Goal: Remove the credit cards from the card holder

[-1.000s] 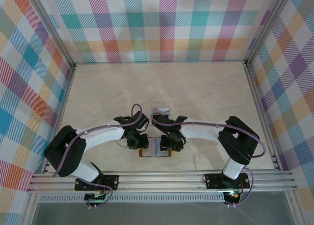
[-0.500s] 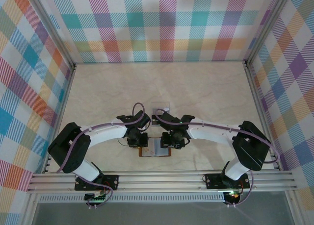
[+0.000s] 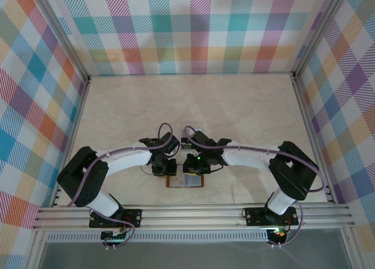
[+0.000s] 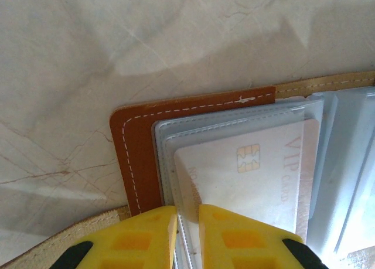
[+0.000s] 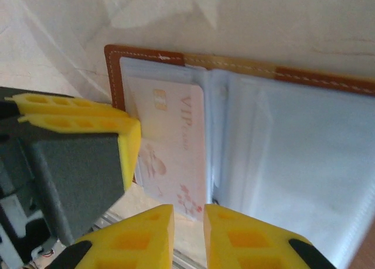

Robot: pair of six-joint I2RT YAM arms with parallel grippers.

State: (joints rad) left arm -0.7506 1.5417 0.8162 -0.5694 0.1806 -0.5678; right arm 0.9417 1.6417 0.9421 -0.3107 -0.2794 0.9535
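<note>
Lying open at the near edge of the table [image 3: 246,116], the holder [image 3: 186,182] sat between both arms. The left gripper [image 4: 187,216] pinched its left pocket leaf. The right gripper [image 5: 188,216] stood narrow on the near end of the card [image 5: 176,140], whose long axis ran straight away from it.

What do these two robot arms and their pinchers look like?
The left arm and right arm are white with bulky black joints, a purple cable looping along each. The left gripper and right gripper have bright yellow fingers with hollow pockets.
</note>
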